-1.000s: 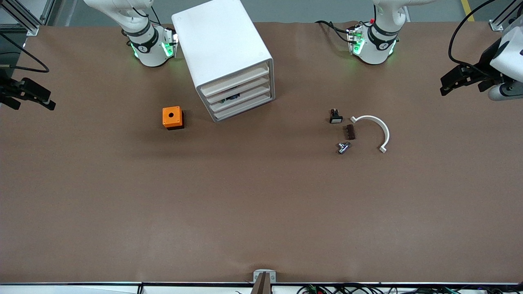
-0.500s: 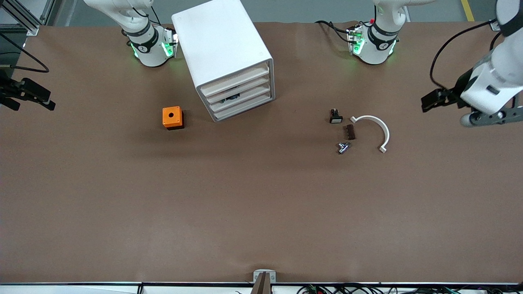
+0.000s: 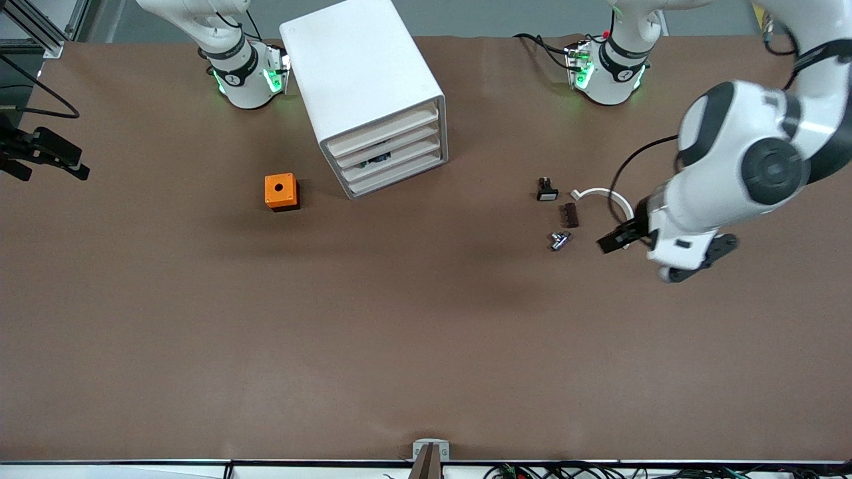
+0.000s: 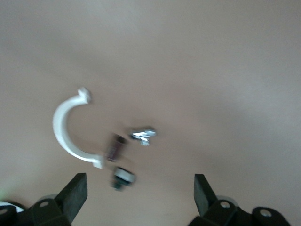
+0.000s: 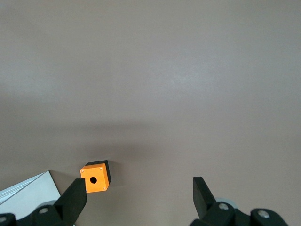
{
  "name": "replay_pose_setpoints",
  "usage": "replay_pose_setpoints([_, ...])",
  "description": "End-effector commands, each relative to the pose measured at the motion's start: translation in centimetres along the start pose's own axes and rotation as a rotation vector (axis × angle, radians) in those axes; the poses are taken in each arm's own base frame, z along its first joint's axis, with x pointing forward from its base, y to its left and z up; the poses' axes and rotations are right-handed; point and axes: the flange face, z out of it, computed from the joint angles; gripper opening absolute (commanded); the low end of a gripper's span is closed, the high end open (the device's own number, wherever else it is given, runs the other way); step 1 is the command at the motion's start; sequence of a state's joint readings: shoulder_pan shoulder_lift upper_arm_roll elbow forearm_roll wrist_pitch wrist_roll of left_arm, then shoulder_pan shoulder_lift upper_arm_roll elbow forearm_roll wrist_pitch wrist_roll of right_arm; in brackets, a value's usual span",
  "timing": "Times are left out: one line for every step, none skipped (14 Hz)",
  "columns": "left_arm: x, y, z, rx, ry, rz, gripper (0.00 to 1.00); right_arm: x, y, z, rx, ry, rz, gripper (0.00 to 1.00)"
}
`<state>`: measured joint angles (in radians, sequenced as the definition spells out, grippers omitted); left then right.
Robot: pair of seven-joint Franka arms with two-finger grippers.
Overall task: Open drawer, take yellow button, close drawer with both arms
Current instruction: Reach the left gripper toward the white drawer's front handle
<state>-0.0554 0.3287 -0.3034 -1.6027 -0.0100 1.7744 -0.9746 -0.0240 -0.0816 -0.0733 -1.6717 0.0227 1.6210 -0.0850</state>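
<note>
White left arm's open hand (image 3: pixel 616 239) hovers over curved bracket (image 3: pixel 622 203).

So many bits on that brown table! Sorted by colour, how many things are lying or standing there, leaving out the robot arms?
White: 2, the drawer cabinet and the curved clip
Orange: 1, the cube with a hole
Black with a white face: 1, the small piece
Dark brown: 1, the little block
Silver: 1, the metal fitting
Total: 6
</note>
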Motion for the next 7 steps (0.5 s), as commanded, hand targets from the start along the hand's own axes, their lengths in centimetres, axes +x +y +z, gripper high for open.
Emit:
replay_pose_setpoints([-3.0,5.0,4.6,-0.007,-0.079,-0.210,1.00,-0.5,0.2,-0.3,-0.006,0.012,-0.010,1.00])
replay_pose_setpoints([-4.7,6.3,6.3,0.014,-0.109,-0.265,1.00,-0.4,0.2,-0.2,-0.006,0.010,-0.010,1.00])
replay_pose_setpoints([-6.1,7.6,7.9,0.033,-0.151,-0.359,1.00,-0.5,0.2,-0.2,-0.006,0.009,-0.007,1.00])
replay_pose_setpoints([-7.4,8.9,9.0,0.043,-0.200,-0.464,1.00,-0.5,0.2,-0.3,-0.003,0.009,0.004,1.00])
replay_pose_setpoints([-8.6,10.0,9.8,0.056,-0.244,-0.566,1.00,-0.4,0.3,-0.4,-0.004,0.013,0.006,1.00])
replay_pose_setpoints([-9.5,10.7,10.4,0.075,-0.270,-0.653,1.00,-0.4,0.3,-0.5,-0.004,0.015,0.006,1.00])
replay_pose_setpoints([-9.8,11.0,11.4,0.103,-0.296,-0.740,1.00,-0.3,0.4,-0.4,-0.004,0.009,0.007,1.00])
